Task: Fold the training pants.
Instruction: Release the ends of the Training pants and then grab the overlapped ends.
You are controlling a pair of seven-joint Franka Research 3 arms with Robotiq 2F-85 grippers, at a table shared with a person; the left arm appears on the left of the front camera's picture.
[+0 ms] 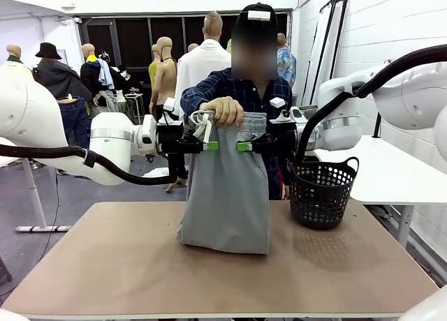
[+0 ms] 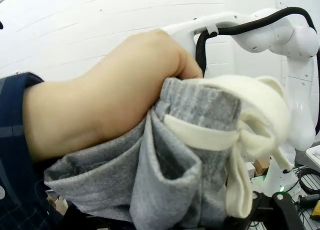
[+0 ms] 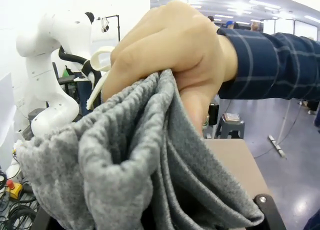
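Pants (image 1: 227,188) hang from person's hand (image 1: 222,110), no readable print.

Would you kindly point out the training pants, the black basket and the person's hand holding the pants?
training pants (image 1: 227,195): front view, middle of the hanging grey fabric.
black basket (image 1: 321,194): front view, its front wall.
person's hand (image 1: 225,110): front view, its knuckles at the waistband.

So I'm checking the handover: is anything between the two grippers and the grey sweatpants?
Nothing visible: the left gripper and right gripper flank the light grey jersey training pants at the waistband, just under the person's hand.
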